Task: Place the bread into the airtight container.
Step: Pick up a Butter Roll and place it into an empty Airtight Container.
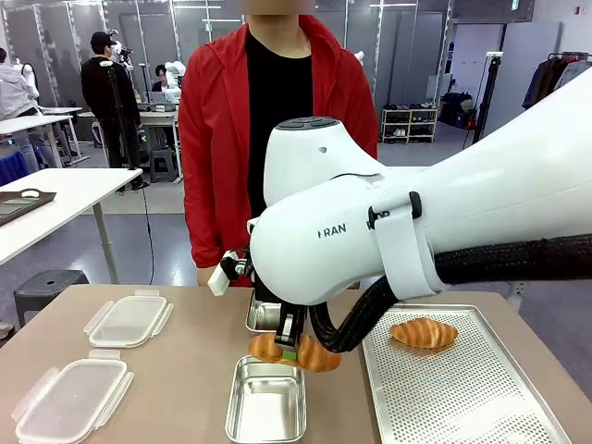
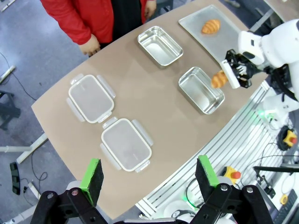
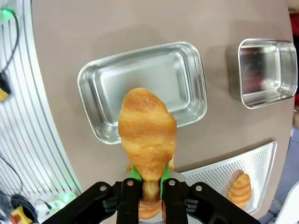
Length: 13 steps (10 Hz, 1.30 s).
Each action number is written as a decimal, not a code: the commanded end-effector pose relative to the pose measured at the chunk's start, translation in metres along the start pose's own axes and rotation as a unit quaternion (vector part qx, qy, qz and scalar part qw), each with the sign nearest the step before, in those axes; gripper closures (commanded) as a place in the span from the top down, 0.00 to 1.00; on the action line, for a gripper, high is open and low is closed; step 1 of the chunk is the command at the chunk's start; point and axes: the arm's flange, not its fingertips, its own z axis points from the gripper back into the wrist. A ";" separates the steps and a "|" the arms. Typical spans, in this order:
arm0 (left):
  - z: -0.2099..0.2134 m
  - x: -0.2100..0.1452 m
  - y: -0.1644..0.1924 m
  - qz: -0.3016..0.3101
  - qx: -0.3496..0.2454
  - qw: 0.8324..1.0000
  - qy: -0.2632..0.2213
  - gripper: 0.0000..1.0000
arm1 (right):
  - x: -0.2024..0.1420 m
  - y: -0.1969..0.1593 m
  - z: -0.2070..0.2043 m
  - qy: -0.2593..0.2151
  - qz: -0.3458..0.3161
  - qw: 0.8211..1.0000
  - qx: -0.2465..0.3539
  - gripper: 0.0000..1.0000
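The bread (image 3: pixel 147 135), a glossy golden-brown croissant with banded ridges, is held in the air over the rim of the near steel container (image 3: pixel 159 79). It is pinched around its middle by the right gripper (image 3: pixel 147 176), whose green pads are clamped on it, and the letters "RAN" read on the white arm (image 1: pixel 351 231) carrying it. A second croissant (image 1: pixel 424 333) lies on the perforated tray (image 1: pixel 462 393) alongside, a far steel container (image 3: pixel 264 70) sits nearer the person (image 1: pixel 213 139) in a red jacket, and the left gripper (image 2: pixel 149 172) hovers high over two clear lids (image 2: pixel 126 142), fingers wide apart and holding nothing.

Golden-brown bread (image 3: pixel 147 135), silver container (image 3: pixel 100 91) (shiny)
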 end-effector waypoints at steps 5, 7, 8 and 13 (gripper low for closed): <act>0.001 0.000 0.001 -0.009 -0.001 1.000 -0.001 1.00 | 0.022 0.006 -0.031 -0.010 -0.385 0.921 0.057 0.17; 0.001 0.000 0.001 -0.009 -0.001 1.000 -0.001 1.00 | 0.036 0.005 -0.054 0.009 -0.439 0.896 0.073 0.17; 0.001 0.000 0.001 -0.009 -0.001 1.000 -0.001 1.00 | 0.038 -0.002 -0.066 0.016 -0.472 0.880 0.048 0.17; 0.001 0.000 0.001 -0.009 -0.001 1.000 -0.001 1.00 | 0.038 -0.020 -0.112 -0.008 -0.495 0.869 0.010 0.40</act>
